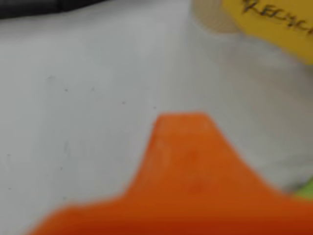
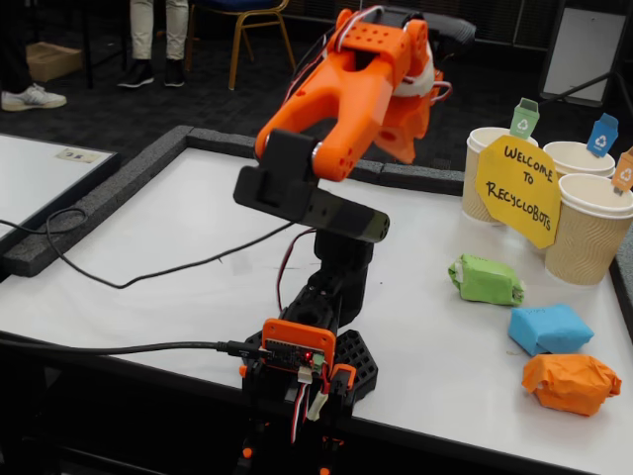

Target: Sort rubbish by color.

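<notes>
In the fixed view the orange plastic arm rises from its black-and-orange base [image 2: 302,371] at the near edge of the white worktop [image 2: 188,228], folds at a black elbow block, and reaches up and away, its tool [image 2: 401,139] held high above the surface, well apart from everything on it. Whether the tool is clenched or released I cannot tell: its fingers overlap from this angle, and the wrist view shows only one blurred orange finger [image 1: 186,166] over bare white worktop. Nothing visible sits in it.

The rubbish lies at the right of the fixed view in a loose row running toward the camera: a crumpled green paper-wrapped lump [image 2: 486,280] farthest back, a blue paper-wrapped lump [image 2: 550,328] nearer, and an orange paper-wrapped lump [image 2: 573,382] nearest (blue and orange just beside each other). All three rest on the worktop, creased and irregular.

Behind them stand three ribbed tan paper cups [image 2: 587,233] with small coloured tags, fronted by a yellow hand-lettered card sign [image 2: 517,188]. A black cable [image 2: 119,272] trails across the matte surface.
</notes>
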You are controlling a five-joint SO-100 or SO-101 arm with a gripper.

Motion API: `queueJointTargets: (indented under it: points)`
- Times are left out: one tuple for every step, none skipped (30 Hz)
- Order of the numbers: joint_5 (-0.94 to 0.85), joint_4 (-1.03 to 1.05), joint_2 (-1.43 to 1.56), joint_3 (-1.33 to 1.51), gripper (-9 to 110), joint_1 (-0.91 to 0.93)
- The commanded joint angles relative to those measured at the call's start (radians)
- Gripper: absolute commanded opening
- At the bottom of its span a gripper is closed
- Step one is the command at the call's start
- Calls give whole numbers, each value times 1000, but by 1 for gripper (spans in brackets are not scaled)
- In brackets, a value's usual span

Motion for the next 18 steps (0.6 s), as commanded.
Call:
queueJointTargets:
  points:
    - [-9,-6,3,-144,10,97]
    - [-9,-11,2,-144,10,126]
    - [-9,-17,2,-144,10,153]
    - [-9,-23,-2,-144,10,181]
    - [-9,-26,-8,-144,10,212]
    - [-9,-28,-17,-144,11,238]
    - [-9,-28,-29,-144,11,262]
    - [-9,-28,-44,-144,11,285]
    - [-9,-28,-63,-144,11,310]
    - [-9,-26,-80,-144,11,328]
    - [-9,-21,-95,-144,11,342]
    - [-9,-14,-109,-144,11,351]
    - [-9,-9,-118,-144,11,359]
    - [-9,-3,-126,-146,11,362]
    - [-9,2,-130,-147,10,364]
    - [-9,6,-133,-147,10,365]
    - [-9,11,-138,-149,10,365]
    - [-9,15,-140,-150,10,365]
